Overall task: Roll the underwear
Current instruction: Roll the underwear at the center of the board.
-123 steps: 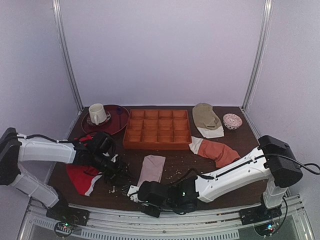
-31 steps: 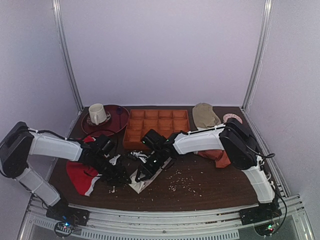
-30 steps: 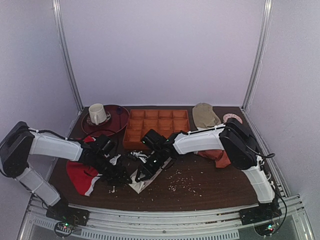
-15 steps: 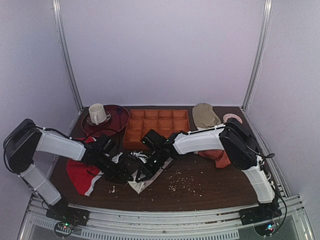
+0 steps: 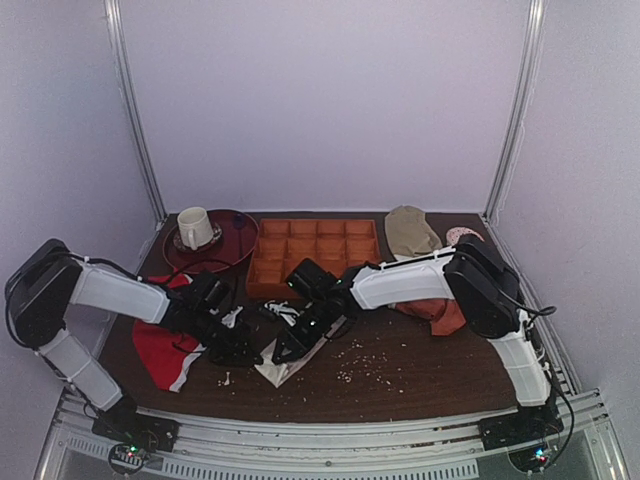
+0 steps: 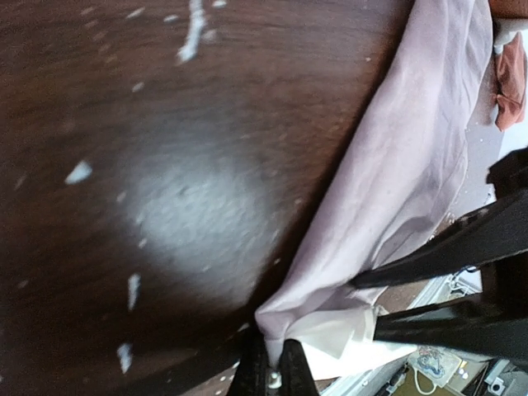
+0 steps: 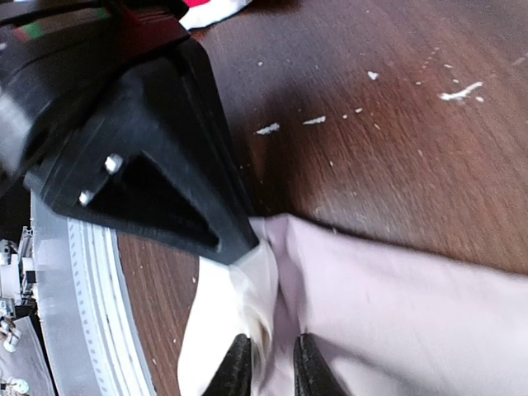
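The underwear [image 5: 281, 367] lies near the table's front, a pinkish strip with its white waistband toward the front edge. My left gripper [image 5: 251, 352] is at its left front corner. In the left wrist view this gripper [image 6: 272, 373] is shut on a fold of the pink cloth [image 6: 396, 165]. My right gripper [image 5: 284, 347] meets it from the right. In the right wrist view its jaws [image 7: 271, 365] stand slightly parted, with a bunched fold of the underwear [image 7: 396, 305] between them. The left gripper's black finger [image 7: 165, 190] touches the same corner.
A red garment [image 5: 160, 355] lies under the left arm. Behind are an orange compartment tray [image 5: 315, 258], a cup [image 5: 193, 227] on a dark red plate [image 5: 228, 252], a beige garment [image 5: 412, 232] and an orange-rust garment [image 5: 442, 312]. Crumbs [image 5: 365, 360] dot the wood.
The left gripper has closed onto the underwear's corner. The right gripper's jaws, shut on the cloth before, have parted a little. Both arms have barely shifted.
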Controlling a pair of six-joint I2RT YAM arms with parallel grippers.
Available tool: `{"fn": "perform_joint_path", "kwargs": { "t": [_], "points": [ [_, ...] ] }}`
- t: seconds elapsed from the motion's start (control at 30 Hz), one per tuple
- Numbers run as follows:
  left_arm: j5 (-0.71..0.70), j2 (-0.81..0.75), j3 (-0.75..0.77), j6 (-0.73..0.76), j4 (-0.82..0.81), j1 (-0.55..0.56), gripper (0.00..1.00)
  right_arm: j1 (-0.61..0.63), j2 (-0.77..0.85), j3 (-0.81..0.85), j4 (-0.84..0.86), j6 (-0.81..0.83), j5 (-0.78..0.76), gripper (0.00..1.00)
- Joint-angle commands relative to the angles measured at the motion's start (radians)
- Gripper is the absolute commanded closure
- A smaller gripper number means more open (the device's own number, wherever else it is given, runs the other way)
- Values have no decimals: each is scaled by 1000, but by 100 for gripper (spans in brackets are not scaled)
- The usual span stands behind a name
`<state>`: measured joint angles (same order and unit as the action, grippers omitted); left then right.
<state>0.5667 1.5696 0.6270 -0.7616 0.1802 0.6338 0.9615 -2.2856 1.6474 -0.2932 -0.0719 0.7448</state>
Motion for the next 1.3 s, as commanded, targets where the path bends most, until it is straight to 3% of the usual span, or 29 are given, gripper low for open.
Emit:
{"fn": "perform_joint_path", "kwargs": {
  "t": [0.0,0.27,0.4,0.57,0.77,0.83,1.0,1.27],
  "points": [
    [-63,-66,-50,-66,53,-7,100,-5,128,-73,61,-32,-81,81],
    [-175,-197,-81,-254,95,111,100,10,340,-279,195,-87,-205,79],
    [-250,-217,-82,-396,101,201,100,77,456,-411,247,-48,-362,81],
    [-317,-246,-89,-562,94,280,100,219,559,-564,327,32,-696,80],
    [-383,-249,-109,-703,39,351,100,405,566,-760,638,240,-967,78],
    [-398,-246,-120,-748,14,367,100,442,541,-764,670,304,-1028,77],
    [-445,-262,-144,-797,-19,390,100,489,477,-781,801,390,-1090,75],
    [-455,-306,-189,-811,-49,392,100,532,401,-725,803,469,-1080,69]
  ]
}}
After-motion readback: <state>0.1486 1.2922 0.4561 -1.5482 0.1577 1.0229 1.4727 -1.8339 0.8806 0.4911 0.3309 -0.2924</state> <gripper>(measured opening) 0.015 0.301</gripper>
